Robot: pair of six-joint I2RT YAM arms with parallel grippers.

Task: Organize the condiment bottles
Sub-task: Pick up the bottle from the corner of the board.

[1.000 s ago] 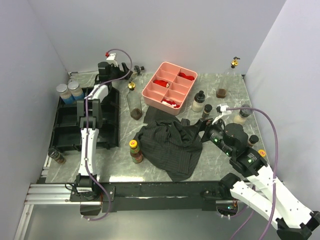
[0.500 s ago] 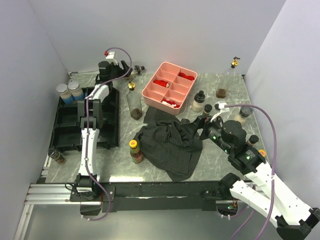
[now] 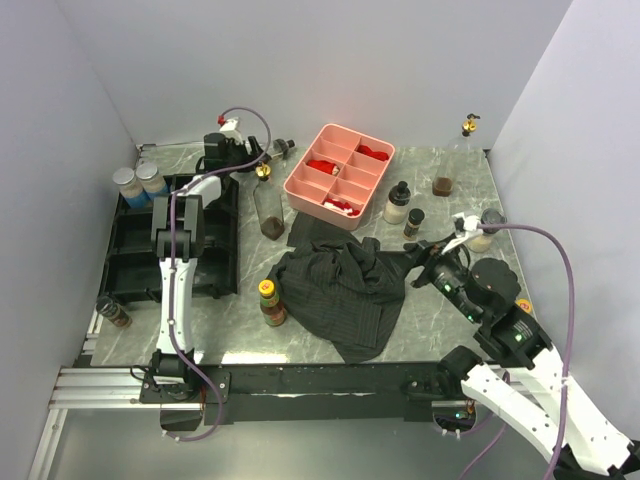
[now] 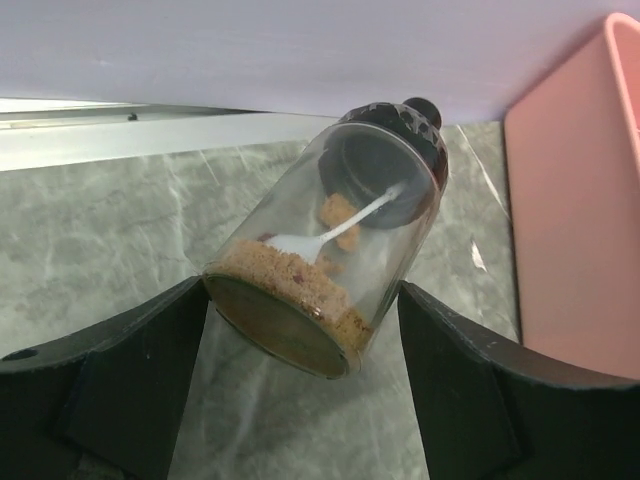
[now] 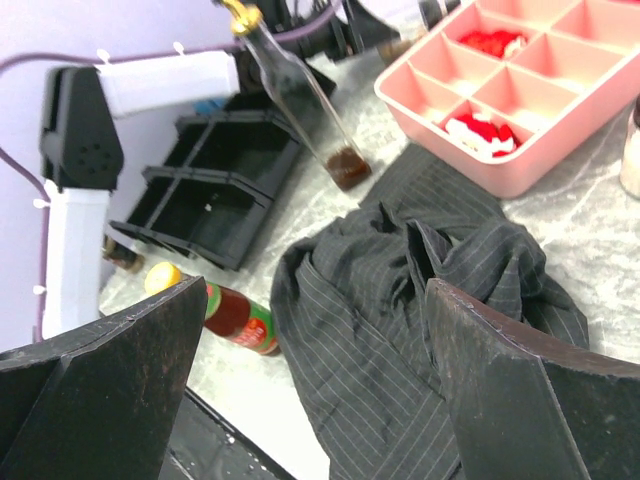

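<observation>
Item under handling: a small clear glass jar (image 4: 325, 265) with a black cap (image 4: 400, 125), at the far back of the counter (image 3: 455, 205), just left of the pink divided tray (image 3: 296, 186). It is tilted, cap towards the back wall, with brown crumbly contents and a small white spoon (image 4: 335, 228) inside. The left gripper (image 4: 300, 300) is part-open, its jaws against either side of the jar's wide base. From the wrist view it cannot be told whether they truly bear on the glass or only flank it. The jar is judged light, rigid, smooth and breakable. Its round wall may slip or roll between the fingers (image 4: 130, 370), so a hold across the body just above the base looks safer than one near the cap. The loose contents will shift when it is righted. The right gripper (image 3: 424, 264) is wide open and holds nothing, hanging over the edge of a crumpled dark cloth (image 3: 345, 285) mid-counter. Obstructions: the pink divided tray is just beside the jar, and a tall gold-capped bottle (image 3: 267, 205) stands between it and the black divided tray (image 3: 135, 250). The cloth covers much of the central counter. Other bottles are well apart: a red-labelled yellow-capped one (image 3: 270, 303) at the cloth's left edge, and several on the right side (image 3: 398, 203).
</observation>
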